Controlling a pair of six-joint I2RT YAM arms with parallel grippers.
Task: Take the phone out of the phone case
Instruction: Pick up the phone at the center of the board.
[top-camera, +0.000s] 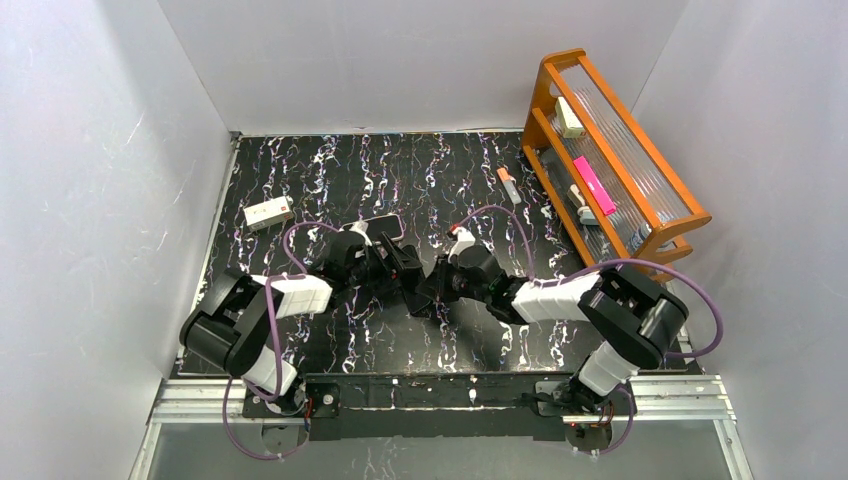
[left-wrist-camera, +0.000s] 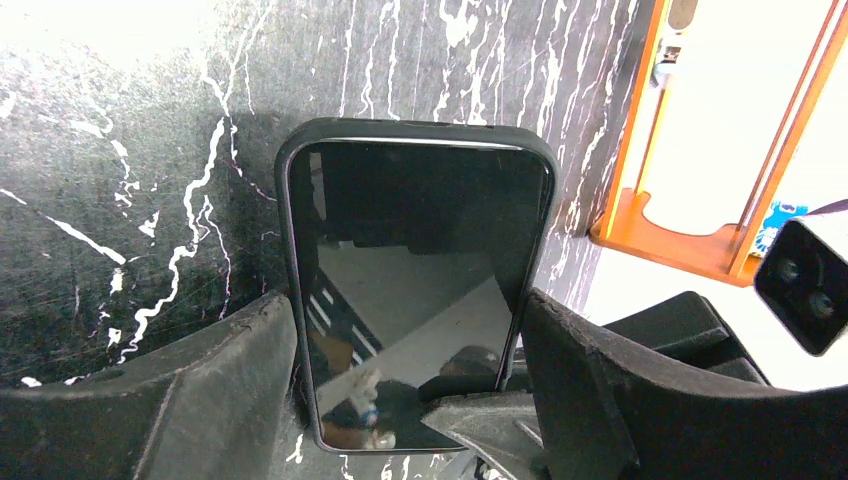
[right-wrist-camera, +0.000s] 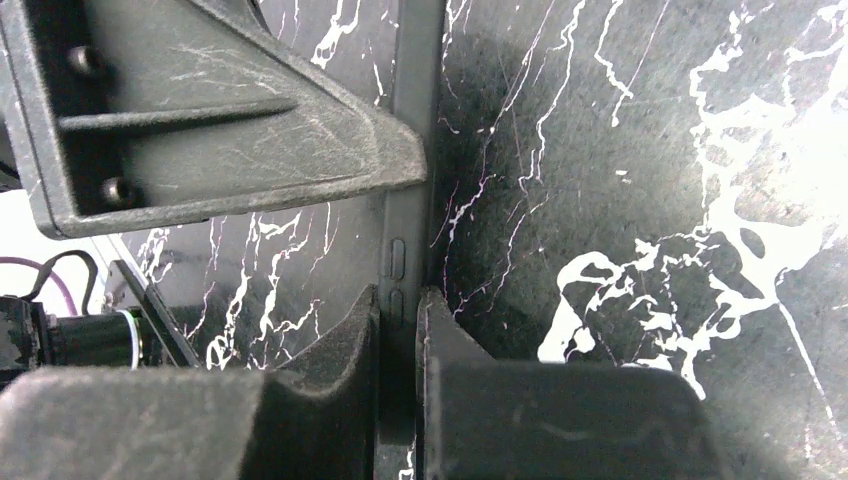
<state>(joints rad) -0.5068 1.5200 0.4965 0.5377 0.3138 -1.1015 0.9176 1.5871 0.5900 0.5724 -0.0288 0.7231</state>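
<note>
A black phone (left-wrist-camera: 415, 270) sits in its black case (left-wrist-camera: 283, 230) and is held off the marbled black table (top-camera: 330, 170) near the middle, between both grippers (top-camera: 412, 275). My left gripper (left-wrist-camera: 408, 300) is shut on the case's two long sides, the screen facing its camera. My right gripper (right-wrist-camera: 399, 300) is shut across the case's thickness at one side edge (right-wrist-camera: 410, 150), by the side buttons. One right fingertip (left-wrist-camera: 480, 415) lies over the screen's lower corner. A left finger (right-wrist-camera: 220, 110) shows in the right wrist view. The phone is fully seated in the case.
An orange wooden rack (top-camera: 610, 150) with small items stands at the back right, also in the left wrist view (left-wrist-camera: 690, 230). A white box (top-camera: 268, 212) lies at the back left. A small orange and white item (top-camera: 508, 185) lies near the rack.
</note>
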